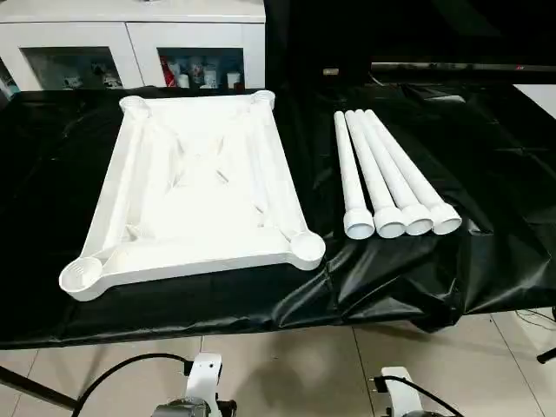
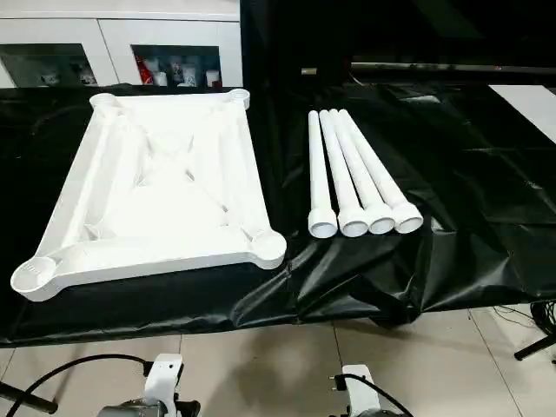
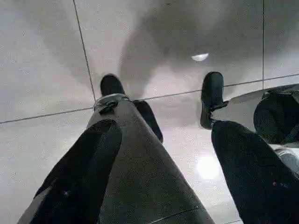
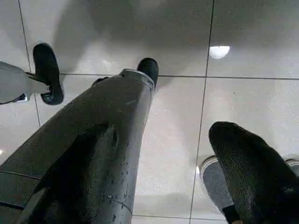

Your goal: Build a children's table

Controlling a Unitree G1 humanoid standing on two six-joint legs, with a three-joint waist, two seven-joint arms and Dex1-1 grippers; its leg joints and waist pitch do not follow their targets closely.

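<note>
Tabletop (image 1: 200,187) upside down, four legs (image 1: 388,174) beside, tools (image 3: 159,154) over floor (image 3: 42,56)

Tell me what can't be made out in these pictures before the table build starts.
- Items in the cabinet, head views: too small to identify.
- Top face of the table top: it lies ribbed side up on the black sheet.
- Far ends of the four legs: whether open or capped cannot be told.
- Left gripper and right gripper, wrist views: fingers apart, pointing at the floor.
</note>
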